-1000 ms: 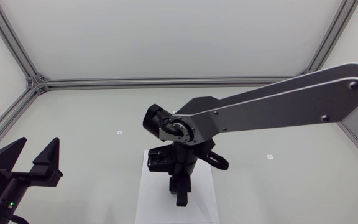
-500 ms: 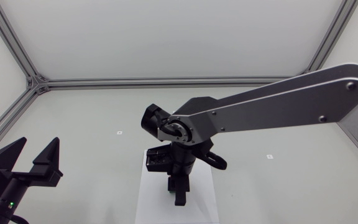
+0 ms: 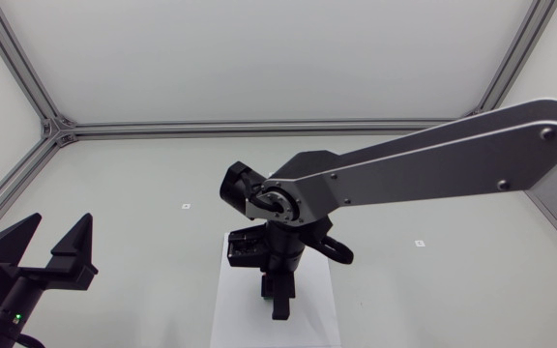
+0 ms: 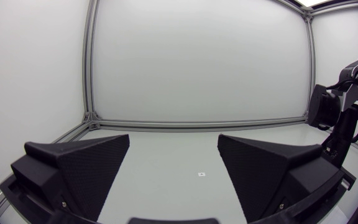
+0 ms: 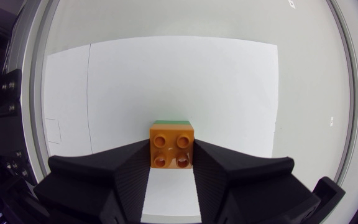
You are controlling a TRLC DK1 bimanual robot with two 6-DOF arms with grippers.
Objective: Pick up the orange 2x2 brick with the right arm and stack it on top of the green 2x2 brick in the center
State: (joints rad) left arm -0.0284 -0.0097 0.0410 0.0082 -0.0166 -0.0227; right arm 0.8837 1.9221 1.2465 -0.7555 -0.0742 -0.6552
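White table (image 3: 143, 184), paper sheet (image 3: 228, 309) at centre. Our right gripper (image 5: 171, 160): clamps orange brick (image 5: 171, 144) from two sides. Green brick (image 5: 171, 122): sliver showing under orange's far edge. Left gripper (image 4: 174, 143): wide apart, empty. We judge: stacking step. Next: square studs, press down, release.

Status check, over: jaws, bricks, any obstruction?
Right jaws shut on orange brick, directly over green brick; seating unclear. Left jaws open, off to the side. Nothing in the way.

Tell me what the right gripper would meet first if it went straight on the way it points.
Probably the green brick, showing just beyond the orange brick clamped in the right gripper; whether they touch is unclear.
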